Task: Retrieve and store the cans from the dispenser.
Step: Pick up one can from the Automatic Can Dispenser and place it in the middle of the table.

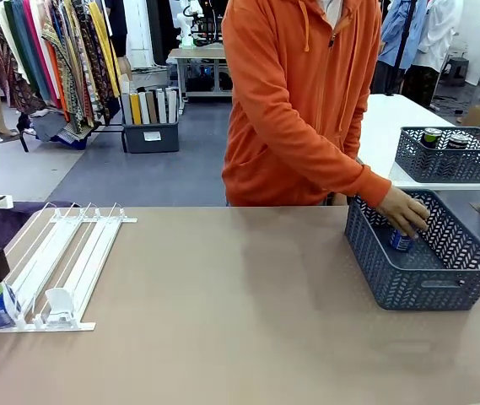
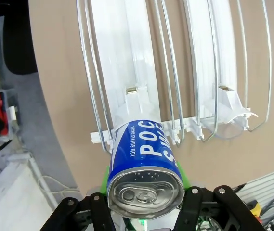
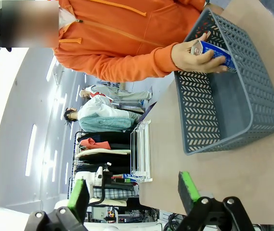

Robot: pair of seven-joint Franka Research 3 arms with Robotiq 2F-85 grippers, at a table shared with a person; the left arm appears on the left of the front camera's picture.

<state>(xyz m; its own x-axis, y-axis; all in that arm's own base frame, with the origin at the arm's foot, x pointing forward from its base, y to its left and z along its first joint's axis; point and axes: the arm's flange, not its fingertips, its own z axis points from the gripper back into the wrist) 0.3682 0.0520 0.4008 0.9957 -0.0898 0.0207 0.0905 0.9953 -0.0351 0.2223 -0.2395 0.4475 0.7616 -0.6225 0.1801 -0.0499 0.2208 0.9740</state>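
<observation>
A blue can (image 2: 144, 159) sits clamped between the green pads of the left gripper (image 2: 145, 180), silver top towards the wrist camera, at the near end of the dispenser (image 2: 127, 62), in its outer lane on the robot's left side of the worktop (image 1: 240, 295). Far across on the right, the person's hand (image 1: 407, 211) holds a second blue can (image 1: 401, 240) inside the grey lattice basket (image 1: 425, 283). The right gripper (image 3: 133, 192) hangs above the worktop with its fingers spread apart and nothing between them.
</observation>
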